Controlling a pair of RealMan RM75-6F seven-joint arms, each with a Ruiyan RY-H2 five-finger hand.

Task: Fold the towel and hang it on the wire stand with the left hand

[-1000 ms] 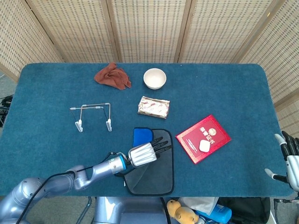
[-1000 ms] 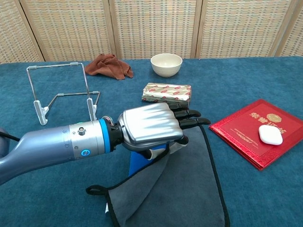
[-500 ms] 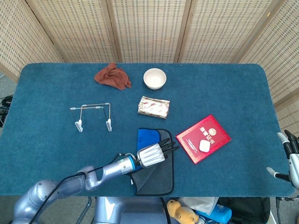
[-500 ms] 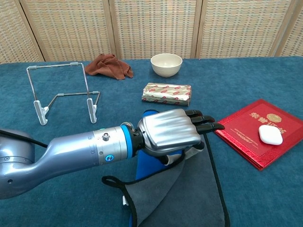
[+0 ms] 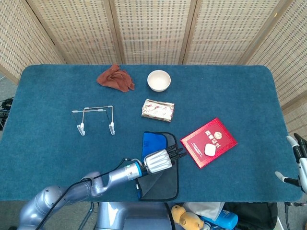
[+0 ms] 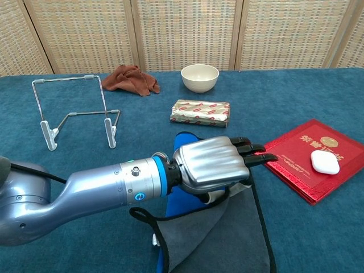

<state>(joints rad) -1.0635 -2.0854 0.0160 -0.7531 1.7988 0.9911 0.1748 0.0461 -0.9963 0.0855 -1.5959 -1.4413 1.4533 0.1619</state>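
Fingers of my left hand [image 6: 213, 164] reach flat over the towel [image 6: 227, 233], with a grey edge caught underneath them; the thumb shows under the palm, but I cannot tell how firmly that edge is pinched. The towel lies on the desk [image 5: 48, 96] in front of the wire stand [image 5: 96, 119] and off to its right, its blue side [image 5: 151, 143] showing on the stand's side of my hand. If the hold is shallow, the cloth could slide out mid-fold and leave a crooked, bunched layer. A black hanging loop [image 6: 142, 216] trails loose and could snag. Compared with a second ago, my hand has travelled away from the stand, dragging the grey layer narrower. My right hand [image 5: 297, 160], far beyond the red booklet [image 5: 208, 142], stays spread and empty.
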